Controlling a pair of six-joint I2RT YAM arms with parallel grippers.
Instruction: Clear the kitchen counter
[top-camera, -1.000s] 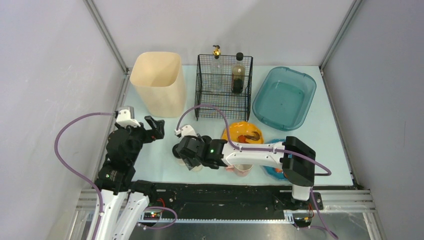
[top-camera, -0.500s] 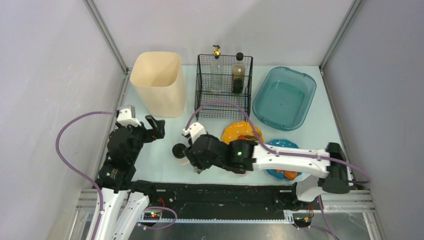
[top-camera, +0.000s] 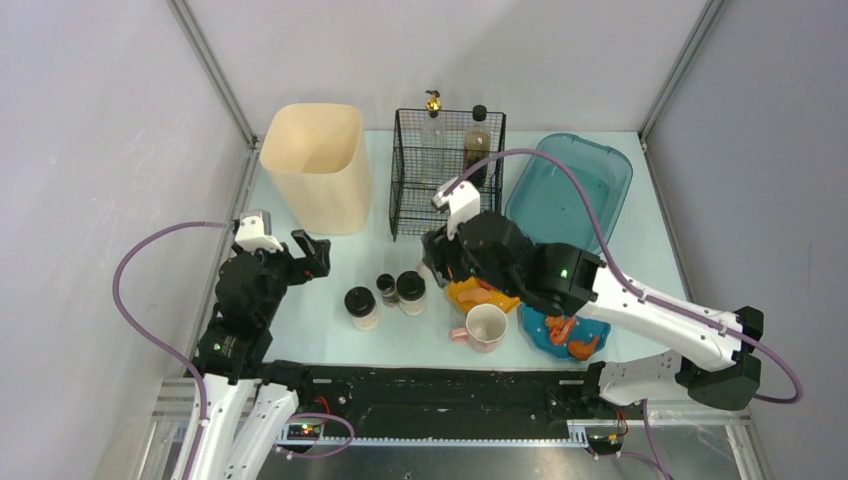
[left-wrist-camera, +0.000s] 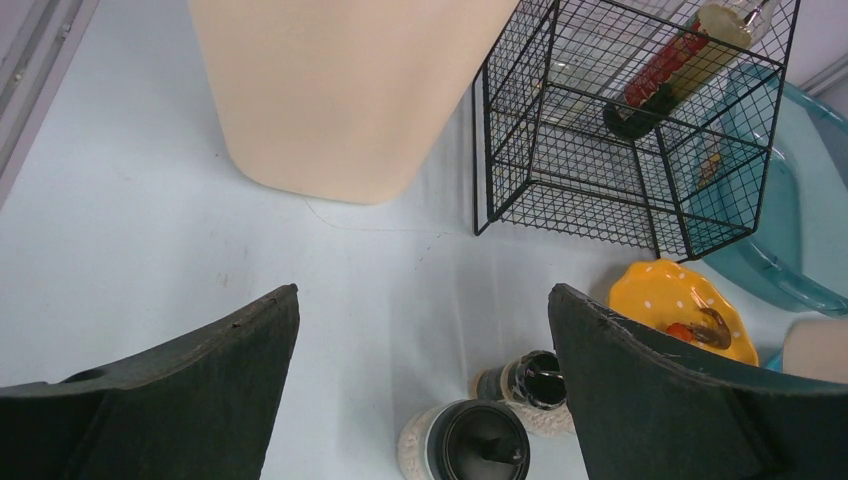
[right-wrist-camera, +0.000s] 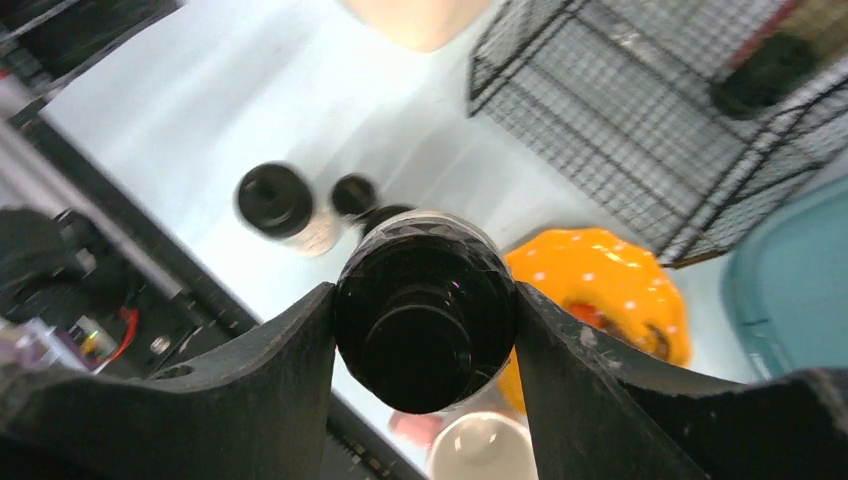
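Note:
The pale mint-blue kitchen counter (top-camera: 320, 335) holds three black-lidded spice jars (top-camera: 386, 295) left of centre, an orange dotted plate (top-camera: 478, 296), a pink mug (top-camera: 486, 326) and a blue plate with orange food (top-camera: 565, 335). My right gripper (right-wrist-camera: 425, 320) is shut on a fourth black-lidded jar (right-wrist-camera: 425, 300) and holds it above the counter, near the orange plate (right-wrist-camera: 600, 290). In the top view that gripper (top-camera: 437, 268) is mostly hidden under its wrist. My left gripper (left-wrist-camera: 420, 330) is open and empty, left of the jars (left-wrist-camera: 470, 445).
A beige bin (top-camera: 315, 165) stands at the back left. A black wire basket (top-camera: 447, 175) with two bottles stands at the back centre. A translucent teal tub (top-camera: 570, 195) lies at the back right. The black front rail (top-camera: 440, 385) runs along the near edge.
My right arm has lifted from the front left and swung back and right towards the basket with a jar in its grip, uncovering three jars. The left arm has not moved.

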